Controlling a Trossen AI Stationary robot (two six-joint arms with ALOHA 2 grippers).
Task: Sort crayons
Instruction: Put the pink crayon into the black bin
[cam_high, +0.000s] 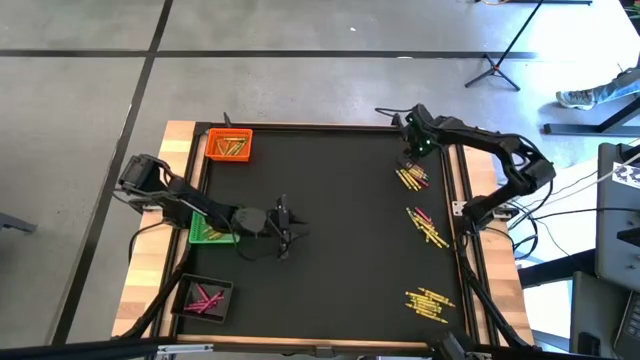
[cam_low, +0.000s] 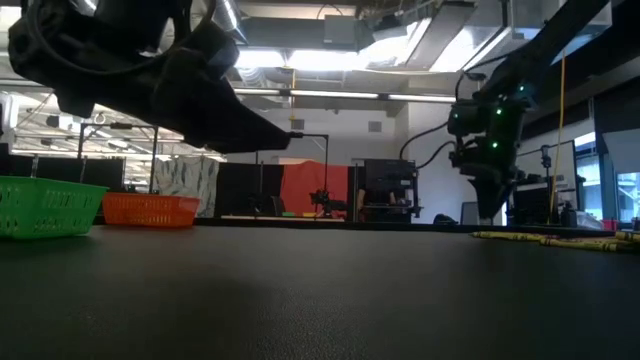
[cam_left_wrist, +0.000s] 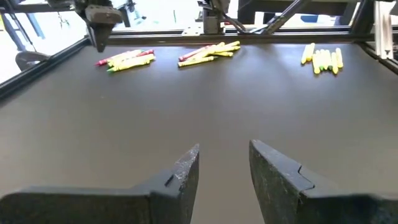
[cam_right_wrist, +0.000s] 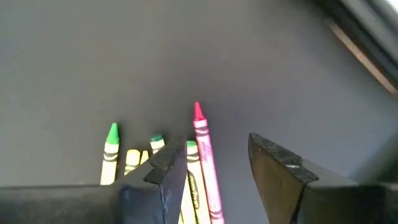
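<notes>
as i held right gripper (cam_right_wrist: 211, 168) open, empty, over far crayons (cam_high: 412, 177), judged best: straddle pink crayon (cam_right_wrist: 206, 163) alone, descend straight. left gripper (cam_left_wrist: 224, 165) open, idle mid-table.

Seen from overhead, the crayons (cam_high: 413, 177) in the three loose clusters along the mat's right side are too small to count or colour one by one; the nearest cluster (cam_high: 429, 303) reads only as yellow streaks. The green tray (cam_high: 205, 233) lies partly under the left arm (cam_high: 190, 205), its contents hidden. At table height that arm's dark bulk (cam_low: 150, 70) fills the upper left, cut off by the frame, and its fingertips cannot be made out. In the right wrist view the fingers (cam_right_wrist: 163, 168) cover the lower ends of the crayons beneath (cam_right_wrist: 203, 155), and the picture's edge trims them
</notes>
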